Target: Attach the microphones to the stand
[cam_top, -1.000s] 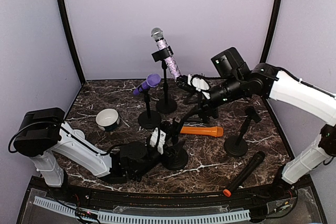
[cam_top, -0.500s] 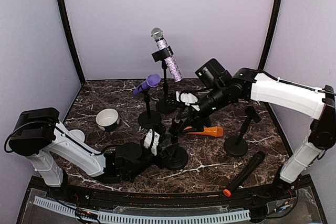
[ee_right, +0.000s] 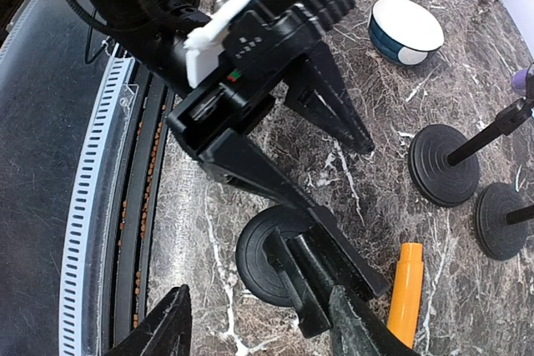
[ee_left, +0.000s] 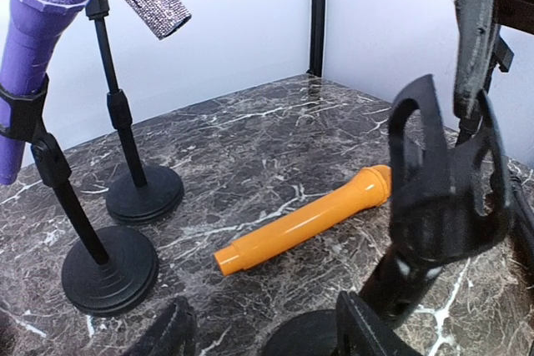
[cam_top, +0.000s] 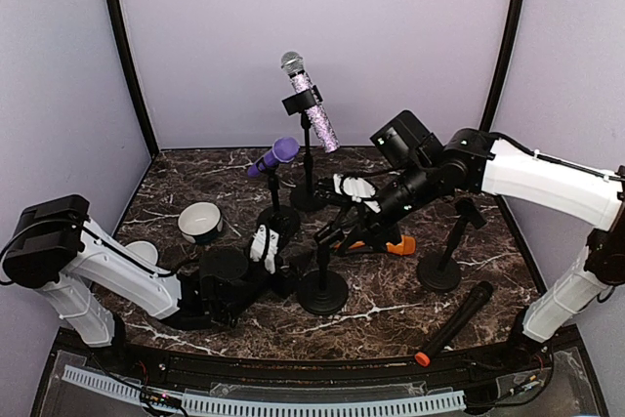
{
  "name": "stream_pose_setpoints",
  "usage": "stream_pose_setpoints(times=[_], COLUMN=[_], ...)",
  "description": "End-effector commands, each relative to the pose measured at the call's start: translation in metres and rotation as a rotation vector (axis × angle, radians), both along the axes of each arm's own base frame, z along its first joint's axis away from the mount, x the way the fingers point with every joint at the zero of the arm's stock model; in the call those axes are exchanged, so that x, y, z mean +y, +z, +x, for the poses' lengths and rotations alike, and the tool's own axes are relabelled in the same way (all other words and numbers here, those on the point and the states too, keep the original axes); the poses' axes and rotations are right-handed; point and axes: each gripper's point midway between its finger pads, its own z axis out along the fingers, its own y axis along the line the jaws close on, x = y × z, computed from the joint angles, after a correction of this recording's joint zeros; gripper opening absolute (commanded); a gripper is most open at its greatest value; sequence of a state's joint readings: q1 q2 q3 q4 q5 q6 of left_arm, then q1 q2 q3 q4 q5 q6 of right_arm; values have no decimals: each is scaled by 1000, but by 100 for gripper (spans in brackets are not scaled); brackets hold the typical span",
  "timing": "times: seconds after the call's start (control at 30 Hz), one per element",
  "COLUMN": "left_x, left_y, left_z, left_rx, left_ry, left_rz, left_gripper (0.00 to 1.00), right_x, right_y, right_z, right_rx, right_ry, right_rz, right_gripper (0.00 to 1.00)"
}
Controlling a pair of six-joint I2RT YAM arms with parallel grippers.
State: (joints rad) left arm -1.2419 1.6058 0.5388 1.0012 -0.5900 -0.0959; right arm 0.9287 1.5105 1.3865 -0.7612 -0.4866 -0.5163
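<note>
Top external view: the work surface is a dark marble-patterned table with white veining. It is closed in by plain lilac walls, with black posts at the back corners. A white slotted strip runs along the near edge.

Microphones:
- The glittery lilac microphone sits tilted in the clip of the tall stand at the back.
- The purple microphone sits tilted in the shorter stand, just in front and to the left.
- The orange microphone lies flat on the marble behind the centre stand. From above the right arm partly hides it.
- The black microphone with the orange end lies flat near the front right edge, well apart from both arms.

The clip of the centre stand is empty, as is that of the right-hand stand.

Grippers:
- The left gripper is low over the table beside the centre stand's base, fingers spread and holding nothing.
- The right gripper hangs above the same stand, fingers spread with the stand's upper part seen between them. Contact cannot be confirmed.

A bowl stands upright on the left of the table.
</note>
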Motion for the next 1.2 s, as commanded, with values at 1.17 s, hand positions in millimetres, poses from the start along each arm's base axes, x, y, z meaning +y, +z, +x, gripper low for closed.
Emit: stream_pose_setpoints(times=[1.17], left_x=[39], left_y=[16], left_z=[-17], left_rx=[143], left_ry=[9], left_rz=[-24], left_gripper=[81], right_x=[-126], right_y=[-117], right_z=[150], right_rx=[-89], right_ry=[-301], right_rz=[-656], right_gripper=[84])
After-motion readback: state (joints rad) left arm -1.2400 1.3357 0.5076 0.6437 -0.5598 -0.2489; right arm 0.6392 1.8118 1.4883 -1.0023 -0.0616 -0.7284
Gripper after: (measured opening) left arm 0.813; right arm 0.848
